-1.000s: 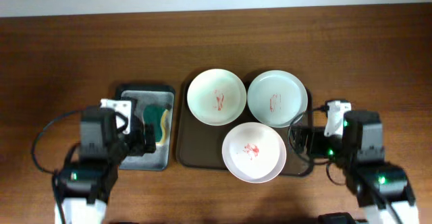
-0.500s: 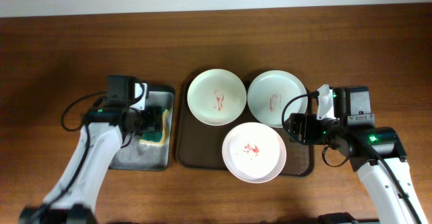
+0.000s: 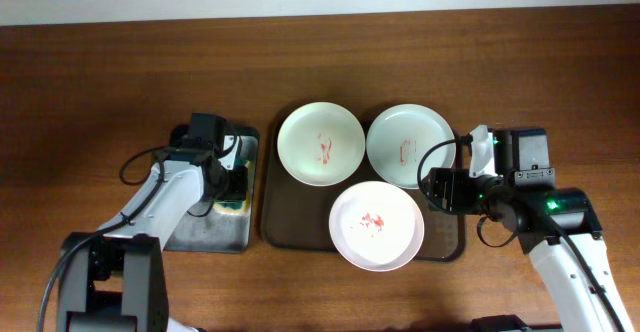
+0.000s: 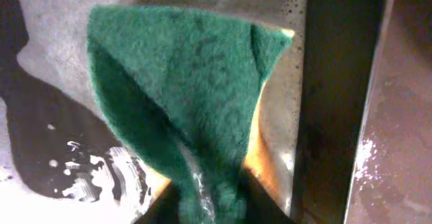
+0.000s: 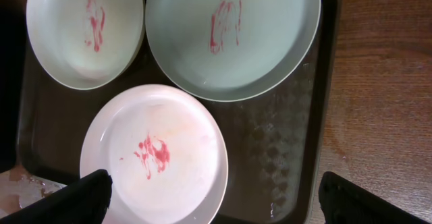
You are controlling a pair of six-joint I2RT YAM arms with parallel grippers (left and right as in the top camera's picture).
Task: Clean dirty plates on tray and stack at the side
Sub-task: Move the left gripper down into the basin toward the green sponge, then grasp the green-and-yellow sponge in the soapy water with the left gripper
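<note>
Three dirty plates lie on the dark brown tray (image 3: 285,222). A greenish plate (image 3: 320,144) is at the back left, a white one (image 3: 411,146) at the back right, and a pinkish one (image 3: 376,225) in front. Each has a red smear in its centre. My left gripper (image 3: 232,187) is over the small tray, shut on a green-and-yellow sponge (image 4: 182,89) that is pinched and folded upward between its jaws (image 4: 209,207). My right gripper (image 5: 223,200) stands wide open above the right front of the brown tray (image 5: 283,156), next to the pinkish plate (image 5: 155,156).
The small black tray (image 3: 200,232) holding the sponge sits left of the brown tray, with a wet, shiny floor (image 4: 61,55). Bare wooden table (image 3: 120,82) surrounds both trays, and a pale wall edge runs along the back.
My left arm moved down to the sponge and its jaws closed on it. My right arm moved up to the tray's right edge, then held still, open.
</note>
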